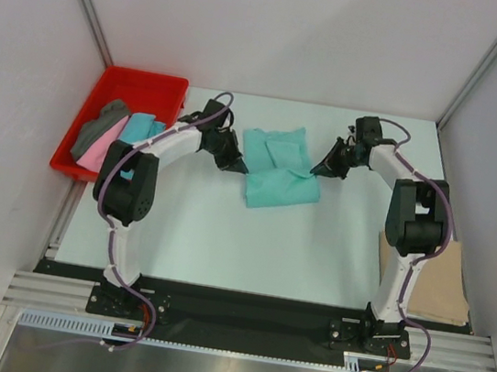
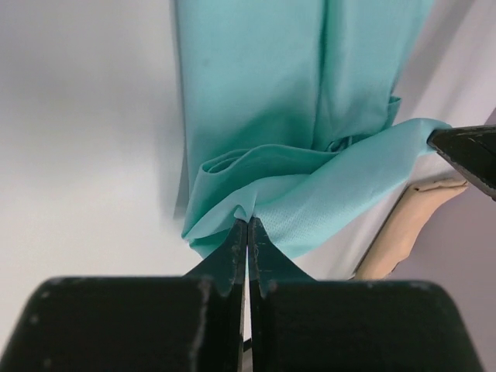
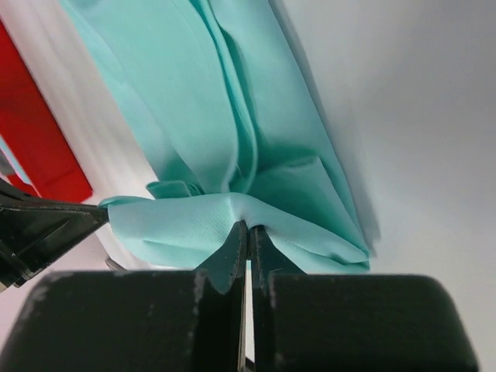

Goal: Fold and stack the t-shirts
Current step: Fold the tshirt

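A mint green t-shirt (image 1: pixel 279 167) lies partly folded in the middle of the table (image 1: pixel 223 238). The wrist views show up close that the left gripper (image 2: pixel 248 226) and right gripper (image 3: pixel 248 229) each pinch a fold of it, fingers closed tight on cloth. The overhead view alone shows the dark grey shirt (image 1: pixel 100 124), pink shirt (image 1: pixel 95 155) and turquoise shirt (image 1: pixel 139 126) in the red tray (image 1: pixel 142 88) at far left. A tan shirt (image 1: pixel 425 280) lies beside the right arm.
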Available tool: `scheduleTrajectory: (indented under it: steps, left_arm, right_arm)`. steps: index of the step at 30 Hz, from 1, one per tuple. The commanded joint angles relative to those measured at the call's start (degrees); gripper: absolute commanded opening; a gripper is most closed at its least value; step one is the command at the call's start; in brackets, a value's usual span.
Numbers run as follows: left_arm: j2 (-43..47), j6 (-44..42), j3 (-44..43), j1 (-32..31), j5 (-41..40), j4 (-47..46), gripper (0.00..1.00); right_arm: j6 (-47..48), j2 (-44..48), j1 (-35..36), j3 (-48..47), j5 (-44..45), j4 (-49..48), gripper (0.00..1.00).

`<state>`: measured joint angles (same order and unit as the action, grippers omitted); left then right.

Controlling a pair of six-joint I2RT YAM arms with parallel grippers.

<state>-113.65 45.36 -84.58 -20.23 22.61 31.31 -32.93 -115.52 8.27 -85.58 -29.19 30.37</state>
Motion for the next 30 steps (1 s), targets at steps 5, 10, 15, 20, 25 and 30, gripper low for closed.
scheduleTrajectory:
  steps: [5,10,15,20,25,30]
  left_arm:
    - [-4.83,-3.44,-12.09,3.09,-0.29,-0.28,0.00]
    - [-8.25,-1.87,-16.06,5.02,1.82,-2.65,0.00]
    - [-11.51,0.33,-18.52,7.13,3.93,-6.52,0.00]
    - [-14.06,2.10,-20.45,8.27,5.69,-7.93,0.00]
    - [-14.50,3.49,-20.90,8.89,5.43,-8.36,0.00]
    - [-16.51,4.73,-24.04,10.03,6.48,-10.04,0.00]
  right_arm:
    - [-0.03,-7.95,-0.98,-17.06,-4.29,1.09,0.00]
    - [-2.05,-14.19,-0.98,-26.90,-6.84,0.40,0.00]
    - [-4.69,-21.57,-1.06,-37.89,-9.65,-1.71,0.00]
    - [-8.11,-28.43,-0.80,-48.00,-12.29,-2.60,0.00]
    - [-12.24,-29.49,-1.07,-47.57,-12.99,-9.08,0.00]
    - [-18.39,-33.10,-0.72,-50.48,-14.75,-15.85,0.00]
